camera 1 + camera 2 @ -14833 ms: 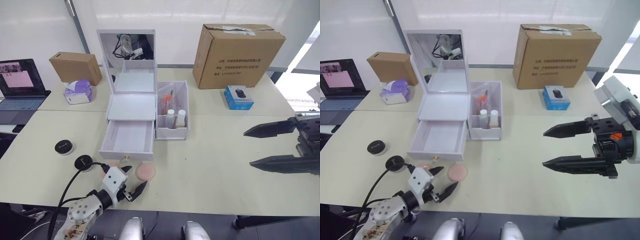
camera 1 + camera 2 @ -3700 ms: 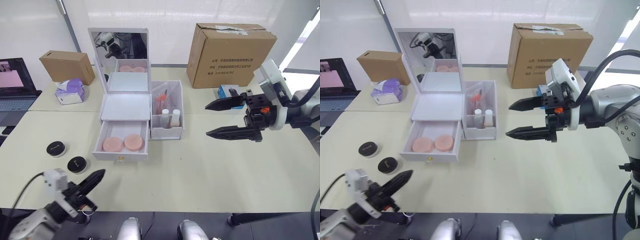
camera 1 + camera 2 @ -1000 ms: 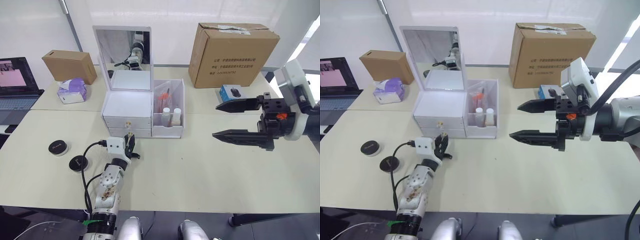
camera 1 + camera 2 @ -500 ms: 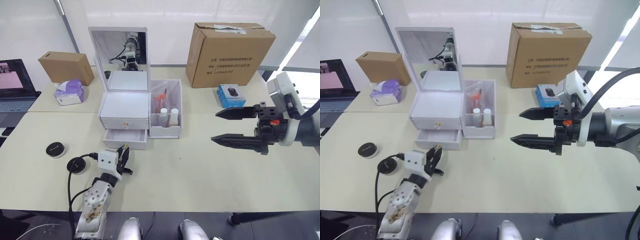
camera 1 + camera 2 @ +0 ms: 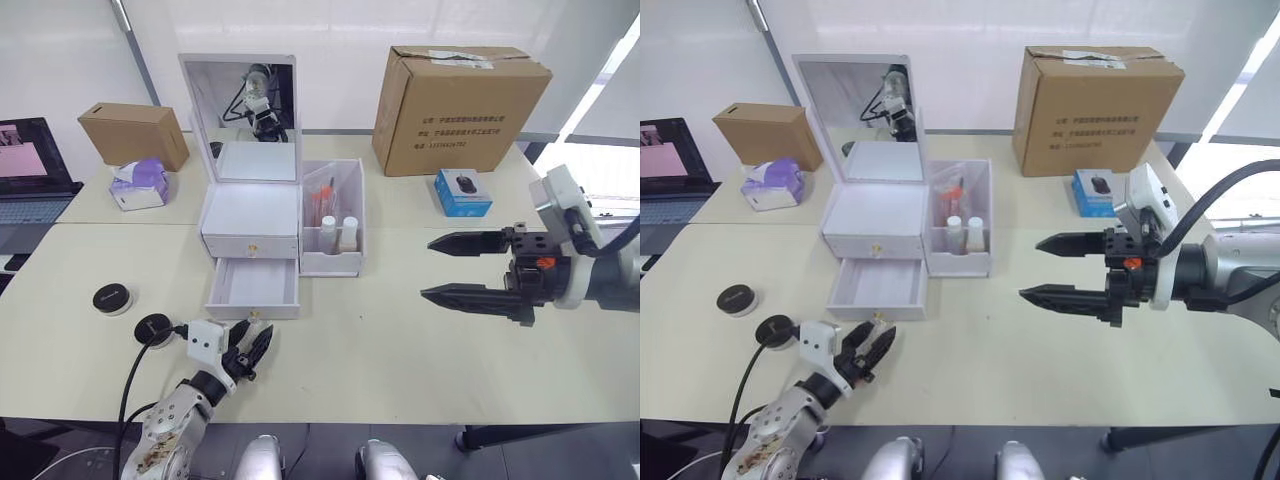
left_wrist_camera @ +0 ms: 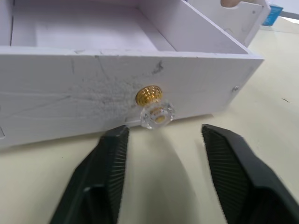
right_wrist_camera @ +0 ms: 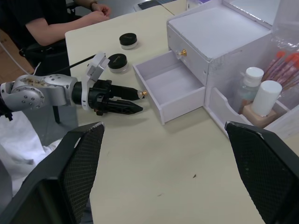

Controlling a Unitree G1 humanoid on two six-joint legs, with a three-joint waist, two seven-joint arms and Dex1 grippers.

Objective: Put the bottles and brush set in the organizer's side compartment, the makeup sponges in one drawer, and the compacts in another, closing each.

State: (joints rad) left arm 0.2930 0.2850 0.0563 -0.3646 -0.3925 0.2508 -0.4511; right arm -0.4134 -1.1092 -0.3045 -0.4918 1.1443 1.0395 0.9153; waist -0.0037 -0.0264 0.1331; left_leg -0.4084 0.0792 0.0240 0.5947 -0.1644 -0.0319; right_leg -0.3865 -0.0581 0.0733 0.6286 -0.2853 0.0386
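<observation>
- Your left gripper point(image 6: 161, 163) sits low over the table point(image 5: 400, 330), just in front of the lower drawer point(image 5: 252, 288). Jaws are apart, nothing held, w/ the drawer's clear knob point(image 6: 156, 113) just ahead of the gap between them.
- Lower drawer is pulled out and looks empty inside; upper drawer point(image 5: 251, 245) is shut flush.
- Organizer point(image 5: 252, 215) stands mid-table, mirror lid point(image 5: 243, 118) upright. Side compartment point(image 5: 332, 225) on its right already has the two bottles point(image 5: 338, 235) and the brush set point(image 5: 328, 195) standing in it.
- Compacts point(image 5: 130, 312): both lie on the table to the left of the open drawer, one near the left gripper's cable, the other a bit further left. Not yet in the drawer.
- Handling, as I judge it: compacts are small, rigid, smooth-lidded, prob. light and a bit slippery. Take each across the round side wall, jaws low under the lid edge, not on the flat top. A hard pinch could pop a lid.
- Drawer is thin light plastic; it should slide w/ little force, so push on the front face beside the knob to shut it.
- Your right gripper point(image 5: 448, 268) hangs over the table right of the organizer, well apart from it, jaws wide, empty.
- A person sits off the table's left side, hands on the table in the right wrist view.
</observation>
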